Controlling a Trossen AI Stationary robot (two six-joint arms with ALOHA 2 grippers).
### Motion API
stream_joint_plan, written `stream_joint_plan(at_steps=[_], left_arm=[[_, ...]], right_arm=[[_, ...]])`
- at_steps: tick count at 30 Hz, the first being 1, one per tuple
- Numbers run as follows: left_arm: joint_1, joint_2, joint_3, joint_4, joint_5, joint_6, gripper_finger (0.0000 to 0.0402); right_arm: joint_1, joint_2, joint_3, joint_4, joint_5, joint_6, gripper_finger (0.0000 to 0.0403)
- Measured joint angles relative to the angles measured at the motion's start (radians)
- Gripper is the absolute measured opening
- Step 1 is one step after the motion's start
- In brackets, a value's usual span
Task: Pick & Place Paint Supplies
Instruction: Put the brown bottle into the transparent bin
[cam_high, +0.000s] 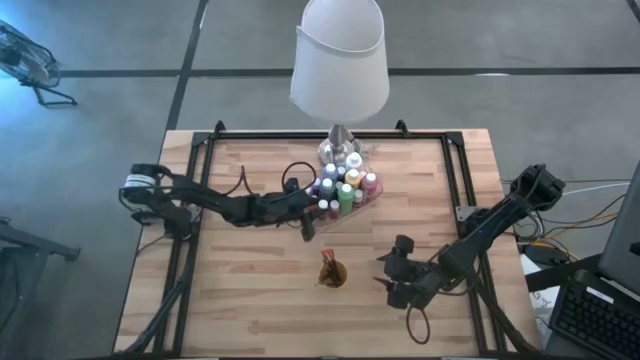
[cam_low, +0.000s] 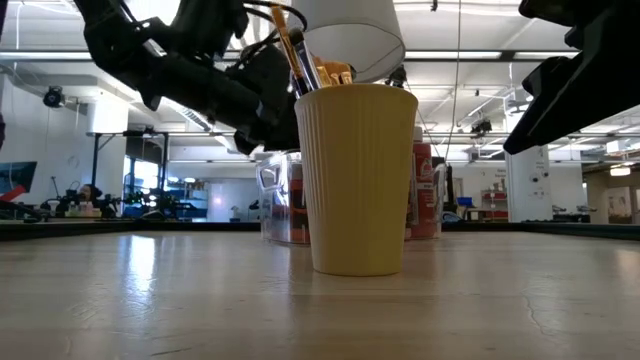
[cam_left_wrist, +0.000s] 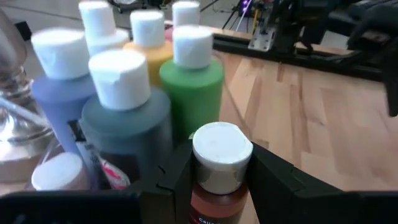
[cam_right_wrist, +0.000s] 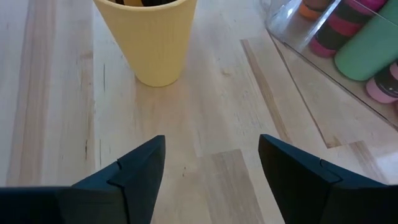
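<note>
Several white-capped paint bottles (cam_left_wrist: 124, 124), blue, grey, green and yellow, stand packed in the clear tray (cam_high: 345, 190) at the table's far middle. My left gripper (cam_left_wrist: 221, 165) reaches in from the table's left to the tray's near-left corner (cam_high: 312, 222). It is shut on a red-brown bottle with a white cap (cam_left_wrist: 222, 146). Thin brushes (cam_low: 300, 55) stand upright in the pale yellow cup (cam_high: 333, 272). My right gripper (cam_right_wrist: 211, 162) hangs open above bare wood to the right of the cup (cam_high: 397, 278). My left gripper pinches the red-brown bottle between its two fingers (cam_left_wrist: 177, 177), just under the white cap at the bottle's shoulder (cam_left_wrist: 214, 190). The fingers come nearly level from the table's left. The bottle stands upright beside the grey bottle; its bottom is hidden by the gripper.
A lamp with a white shade (cam_high: 340, 60) and a shiny metal foot (cam_high: 340, 150) stands right behind the tray. A dark frame rail (cam_high: 330, 135) runs round the table's far and side edges. Bare wood lies in front of the cup and at the near left.
</note>
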Motion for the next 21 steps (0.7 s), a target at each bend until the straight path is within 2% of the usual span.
stream_joint_plan(at_steps=[21], left_arm=[[0.011, 0.058, 0.000, 0.019, 0.020, -0.076, 0.0131]], right_arm=[[-0.001, 0.001, 0.000, -0.001, 0.000, 0.000, 0.0304]])
